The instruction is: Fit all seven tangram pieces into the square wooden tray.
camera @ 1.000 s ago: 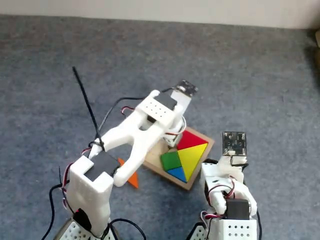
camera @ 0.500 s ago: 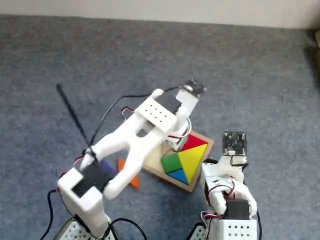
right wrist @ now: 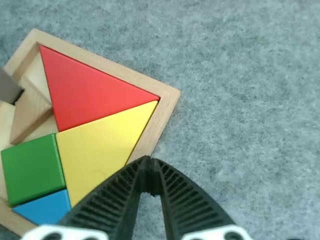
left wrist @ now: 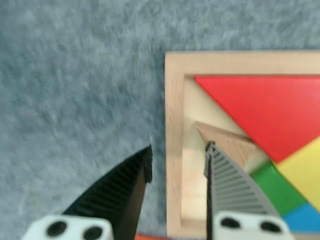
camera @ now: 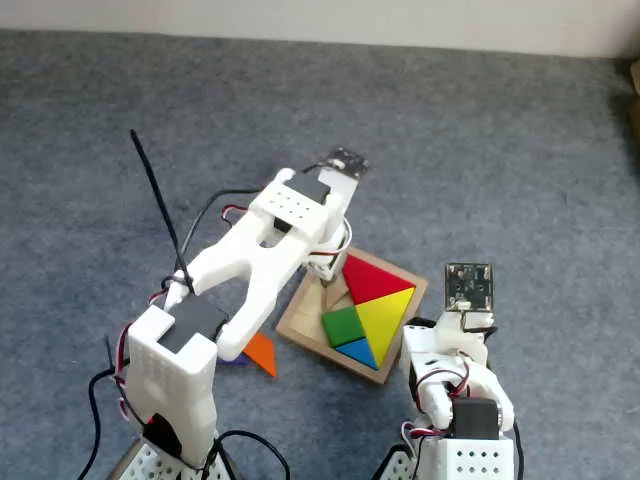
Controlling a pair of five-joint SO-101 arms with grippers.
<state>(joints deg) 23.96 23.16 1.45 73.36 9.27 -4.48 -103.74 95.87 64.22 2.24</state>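
Left fingers (left wrist: pixel 230 185) straddle the tray (left wrist: pixel 172 100) wall, crowding its bare corner; carpet (left wrist: pixel 75 75) beyond open.

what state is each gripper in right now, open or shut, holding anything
Left gripper: open, holding nothing, one finger on each side of the wooden tray rim.
Right gripper: shut, holding nothing.

Surfaces: carpet, bare wood, paint, plastic.
Worktop (camera: pixel 500 140) is reading as grey, rough, fuzzy carpet-like cloth. Tray (left wrist: pixel 174 125) is showing pale bare wood, matt and faintly grained, as is the unpainted piece (left wrist: pixel 232 145). Red piece (right wrist: pixel 85 92), yellow piece (right wrist: pixel 100 150), green piece (right wrist: pixel 30 167) and blue piece (right wrist: pixel 42 207) are wearing smooth, even paint. Left tool (left wrist: pixel 178 149) and right tool (right wrist: pixel 149 162) are showing dark ribbed plastic; arm shells (camera: pixel 270 260) are looking like smooth white plastic.
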